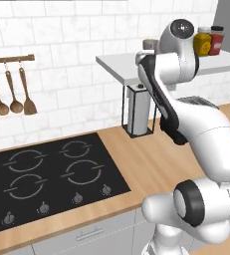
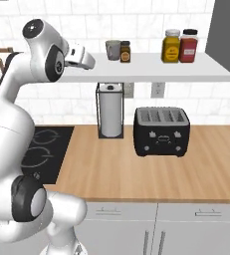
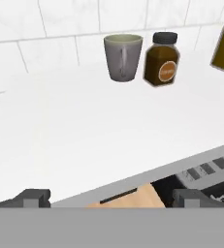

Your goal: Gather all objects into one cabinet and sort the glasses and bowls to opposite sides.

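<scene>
A dull grey mug (image 3: 123,57) stands upright at the back of the white tiled-wall shelf (image 2: 151,68), with a small brown jar (image 3: 161,59) right beside it. The same mug (image 2: 113,50) shows in the right base view, and its top (image 1: 149,45) peeks past the arm in the left base view. My gripper (image 3: 112,198) hovers over the shelf's left part, short of the mug, open with nothing between its fingers; in the right base view the gripper (image 2: 89,61) sits left of the mug. A grey cabinet panel (image 2: 223,30) rises at the upper right. The bowls are out of view.
Yellow (image 2: 171,46) and red (image 2: 188,46) spice jars stand on the shelf's right part. Below it, a black toaster (image 2: 161,130) and a paper towel holder (image 2: 110,117) sit on the wooden counter (image 2: 136,169). A black cooktop (image 1: 47,174) lies left, with utensils (image 1: 9,92) hanging above.
</scene>
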